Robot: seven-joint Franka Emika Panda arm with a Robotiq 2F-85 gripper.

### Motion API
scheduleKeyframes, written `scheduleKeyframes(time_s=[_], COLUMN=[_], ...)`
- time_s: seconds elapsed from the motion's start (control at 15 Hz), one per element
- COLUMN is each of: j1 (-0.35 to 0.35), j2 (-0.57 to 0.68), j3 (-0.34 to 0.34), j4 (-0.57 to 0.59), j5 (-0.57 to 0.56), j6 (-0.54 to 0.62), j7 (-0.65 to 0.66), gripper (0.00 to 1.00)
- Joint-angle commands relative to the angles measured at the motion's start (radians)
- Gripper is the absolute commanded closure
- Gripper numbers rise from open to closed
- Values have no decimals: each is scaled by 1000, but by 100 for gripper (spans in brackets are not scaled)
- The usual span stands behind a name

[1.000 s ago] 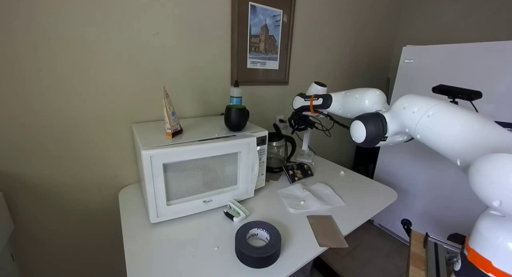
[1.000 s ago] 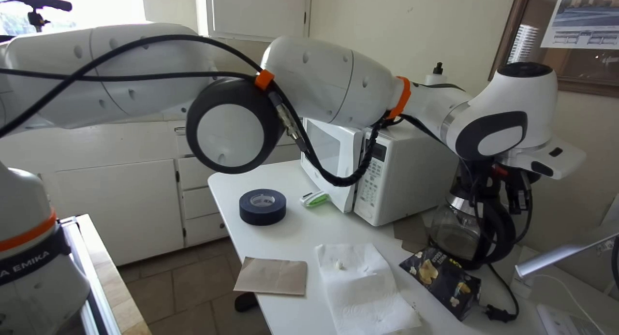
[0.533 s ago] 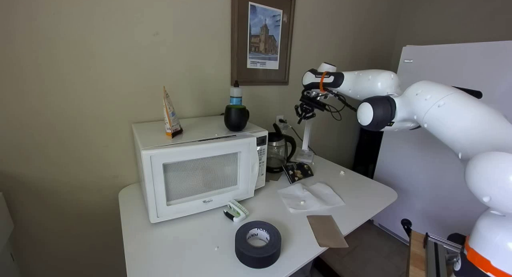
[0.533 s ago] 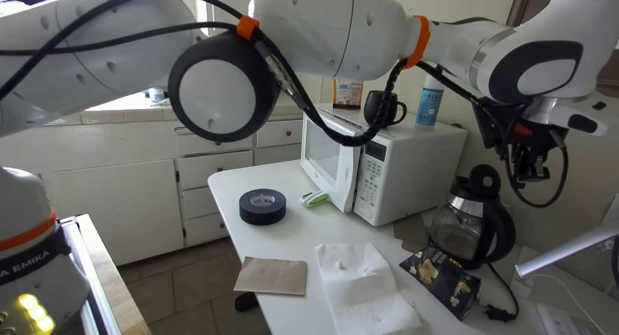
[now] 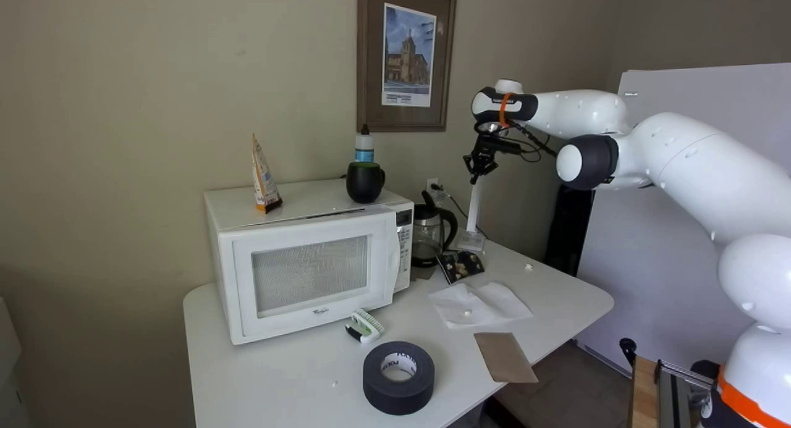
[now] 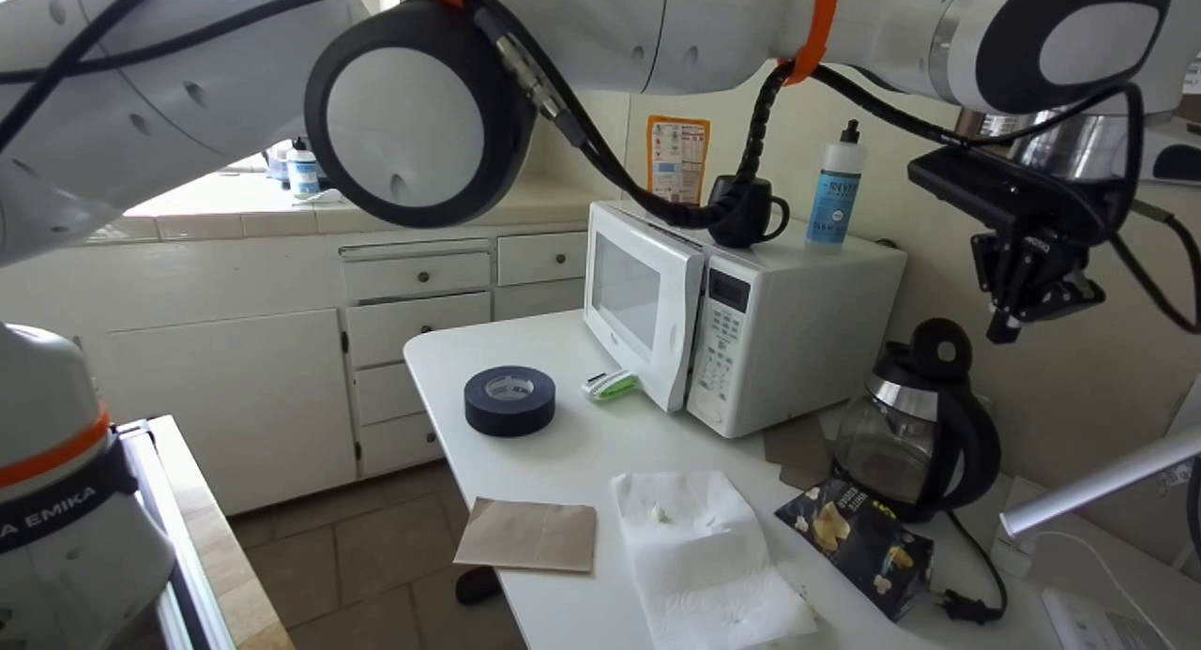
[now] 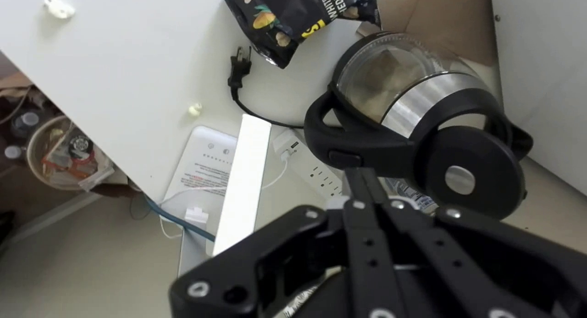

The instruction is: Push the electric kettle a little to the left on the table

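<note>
All views look down—sharing the table [image 5: 272, 378].

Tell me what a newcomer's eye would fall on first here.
Likely the white robot arm stretching across the top of an exterior view, its closed end effector hanging higher than the kettle. After that, the white microwave with a dark mug on top, and the thick tape roll on the table in front.
</note>
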Motion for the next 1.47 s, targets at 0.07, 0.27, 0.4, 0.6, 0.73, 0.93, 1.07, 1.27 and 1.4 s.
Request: scheduleKeyframes(time_s=[0.07, 0.27, 0.4, 0.6, 0.73, 0.93, 1.07, 1.27, 1.4], j1=[53, 96, 117, 141, 153, 179, 196, 193, 199], j2=[-68, -100, -109, -124, -132, -143, -145, -131, -131], j3=[-29, -80, -95, -103, -97, -104, -109, -97, -97], j4=[-10, -28, -28, -36, -42, -45, -42, -23, -22], j5=[-59, -126, -142, -150, -146, -155, -162, -144, -145], j6=[-38, -96, -116, -161, -210, -302, -349, -327, -326], j7=[-51, -37, -16, -23, -35, -26, -17, -30, -29], gripper=[100, 74, 66, 44, 29, 7, 0, 0, 0])
